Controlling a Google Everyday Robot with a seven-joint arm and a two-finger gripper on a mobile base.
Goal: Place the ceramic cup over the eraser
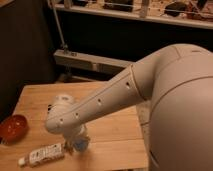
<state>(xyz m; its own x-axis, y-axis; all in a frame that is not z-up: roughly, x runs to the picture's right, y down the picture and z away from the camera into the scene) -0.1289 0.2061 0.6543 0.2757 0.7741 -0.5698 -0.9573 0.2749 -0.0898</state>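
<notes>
Blue ceramic cup [82, 145] was near the table's [115, 130] front edge, the end effector [76, 142] directly above; whether it gripped the cup or had it raised could not be told. An orange-red bowl [12, 128] rested at the left edge, and a white tube [42, 154] lay between them.

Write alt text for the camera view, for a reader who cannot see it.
A white robot arm reaches down across a wooden table, its gripper, fingers shut, near the front edge at a small blue ceramic cup; whether it grips the cup or has it raised cannot be told. An orange-red bowl sits at the left edge, a white tube beside the gripper.
</notes>
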